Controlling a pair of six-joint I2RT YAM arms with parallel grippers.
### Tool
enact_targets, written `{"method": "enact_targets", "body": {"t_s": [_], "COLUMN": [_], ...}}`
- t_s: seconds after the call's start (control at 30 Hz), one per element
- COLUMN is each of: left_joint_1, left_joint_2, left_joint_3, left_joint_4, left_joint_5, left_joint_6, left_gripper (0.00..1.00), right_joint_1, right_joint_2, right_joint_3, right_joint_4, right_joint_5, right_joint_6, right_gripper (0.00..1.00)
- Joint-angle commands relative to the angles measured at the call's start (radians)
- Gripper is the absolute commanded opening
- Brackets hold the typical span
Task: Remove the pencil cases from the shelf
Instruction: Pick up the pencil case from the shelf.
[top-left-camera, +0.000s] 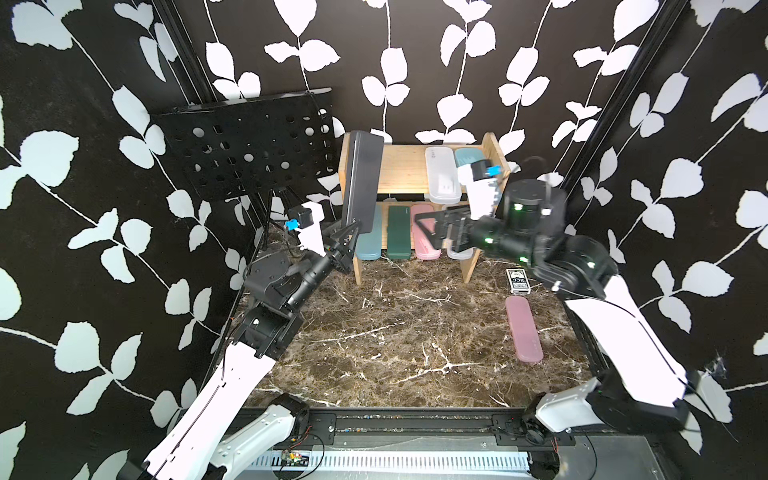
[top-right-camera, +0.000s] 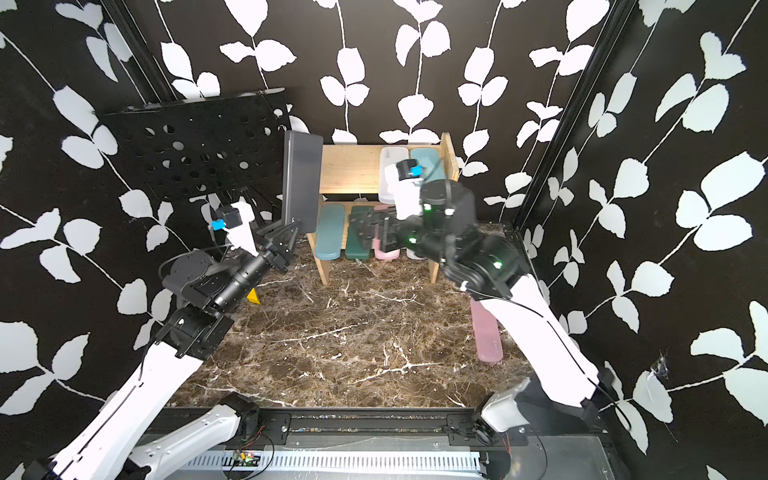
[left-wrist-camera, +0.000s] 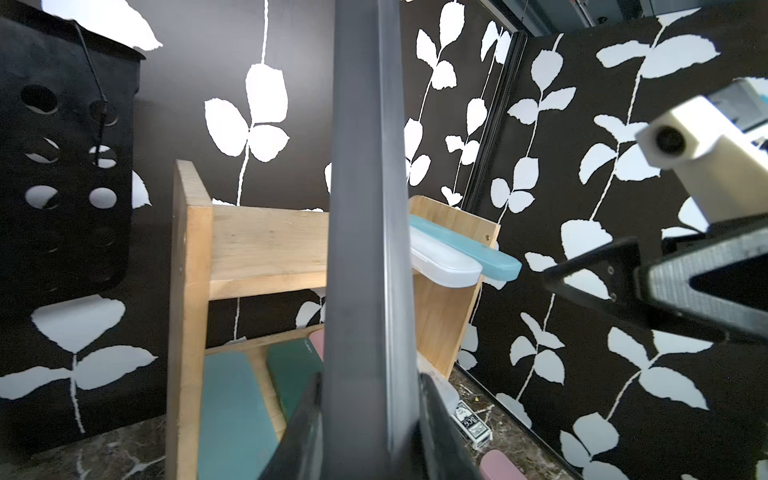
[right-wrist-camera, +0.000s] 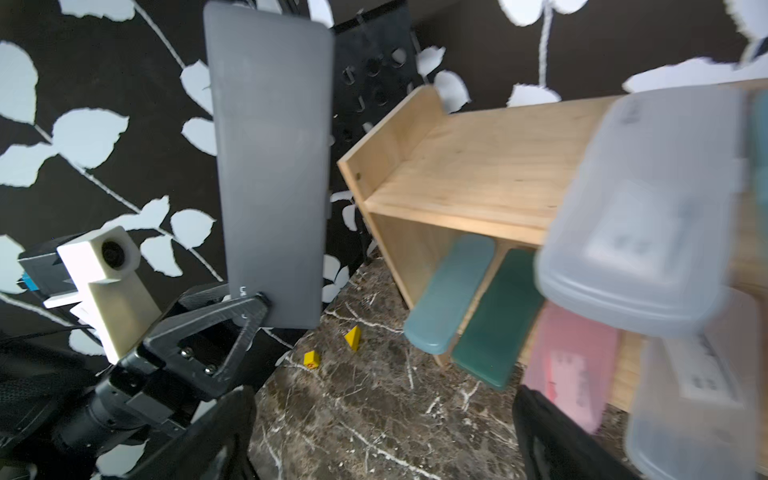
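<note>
Figure. A matte black, flat, round-cornered plastic pencil case stood upright off the light wooden two-tier shelf, pinched at its lower end by the closed left gripper. The right gripper hung wide apart and empty before the lower tier. Upper tier: a frosted clear case and a light blue case. Lower tier: a teal case, a dark green case and a pink case; a second clear case was largely hidden by the right arm. Another pink case lay on the marble tabletop.

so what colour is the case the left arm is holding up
Matte dark grey, near black. The held pencil case shows best in the right wrist view.
</note>
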Motion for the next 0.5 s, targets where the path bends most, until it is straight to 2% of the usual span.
{"method": "enact_targets", "body": {"t_s": [0.0, 0.3, 0.47], "left_joint_1": [0.0, 0.0, -0.001], "left_joint_2": [-0.035, -0.1, -0.126], "left_joint_3": [-0.044, -0.102, -0.11], "left_joint_4": [0.059, 0.065, 0.055], "left_joint_5": [-0.029, -0.031, -0.039], "left_joint_6": [0.103, 0.098, 0.104], "left_gripper": [0.0, 0.0, 0.0], "right_joint_1": [0.059, 0.123, 0.128], "right_joint_2": [0.073, 0.346, 0.392], "right_joint_3": [0.136, 0.436, 0.459], "right_joint_4": [0.085, 0.107, 0.117], "right_joint_5": [0.015, -0.054, 0.001], "right_joint_6": [0.022, 0.055, 0.087], "right_gripper": [1.0, 1.0, 0.99]}}
